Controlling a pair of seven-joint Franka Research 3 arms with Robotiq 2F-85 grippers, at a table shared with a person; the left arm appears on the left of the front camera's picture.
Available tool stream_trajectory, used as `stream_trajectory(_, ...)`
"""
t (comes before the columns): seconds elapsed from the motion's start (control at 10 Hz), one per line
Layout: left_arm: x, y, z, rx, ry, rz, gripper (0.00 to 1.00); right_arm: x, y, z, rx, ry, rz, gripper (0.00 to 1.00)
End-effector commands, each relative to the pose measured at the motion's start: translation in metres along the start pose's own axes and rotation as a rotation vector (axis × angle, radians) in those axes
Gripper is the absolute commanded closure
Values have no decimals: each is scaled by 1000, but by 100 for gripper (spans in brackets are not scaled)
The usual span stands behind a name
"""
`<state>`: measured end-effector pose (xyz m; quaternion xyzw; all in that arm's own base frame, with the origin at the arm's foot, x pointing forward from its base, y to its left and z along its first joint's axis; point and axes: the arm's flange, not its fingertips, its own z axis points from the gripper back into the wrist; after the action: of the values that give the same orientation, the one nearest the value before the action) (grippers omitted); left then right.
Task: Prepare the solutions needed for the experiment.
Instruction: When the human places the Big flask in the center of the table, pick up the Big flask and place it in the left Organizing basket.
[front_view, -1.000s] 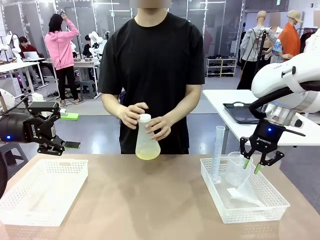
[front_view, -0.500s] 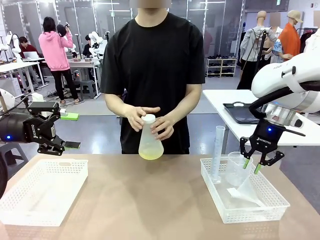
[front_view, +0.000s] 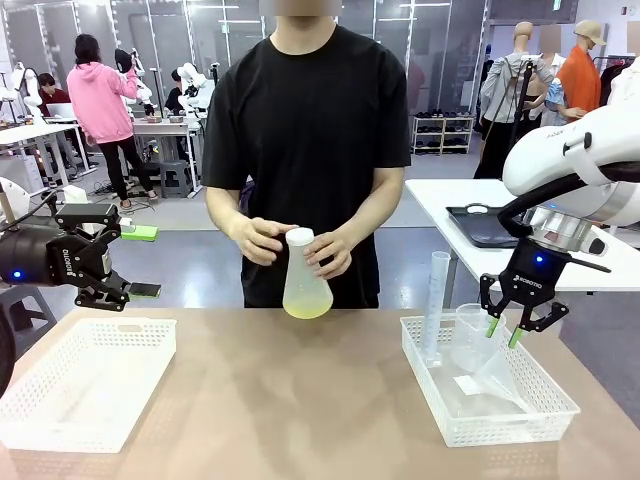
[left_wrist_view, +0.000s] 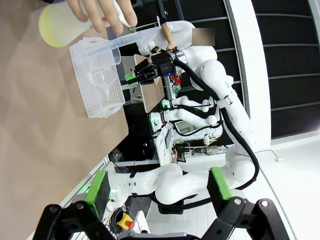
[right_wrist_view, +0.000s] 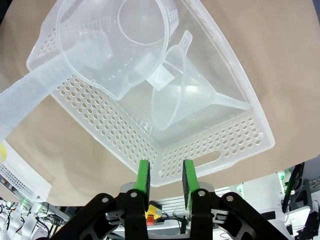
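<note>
We log: left pincer (front_view: 142, 262) spread wide, empty | right pincer (front_view: 503, 333) slightly parted, empty, over basket (front_view: 500, 428) | solutions (front_view: 307, 309) in flask (front_view: 305, 275), held in person's hands (front_view: 328, 253) above bench (front_view: 290, 400) far edge

"ROBOTIQ", white letters, turned sideways, on black body of left gripper (front_view: 140, 262), well left of person (front_view: 305, 130). Same word on right gripper (front_view: 502, 333), right of person. Small grey print on right arm (front_view: 575, 160) shell: too small to read. Measuring cylinder (front_view: 437, 300) markings: illegible.
</note>
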<state>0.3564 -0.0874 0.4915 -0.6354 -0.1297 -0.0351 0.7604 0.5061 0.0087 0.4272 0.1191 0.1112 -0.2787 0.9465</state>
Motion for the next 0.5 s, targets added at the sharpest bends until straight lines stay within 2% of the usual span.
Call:
stream_trajectory(0.0, 1, -2, -1, 0, -7, -6, 0, 0, 1, 2, 0, 2, 3, 65)
stream_trajectory(0.1, 1, -2, -1, 0, -7, -6, 0, 0, 0, 0, 0, 0, 0, 65)
stream_trajectory(0.4, 1, -2, -1, 0, -7, -6, 0, -53, 9, 26, 168, -47, 175, 64)
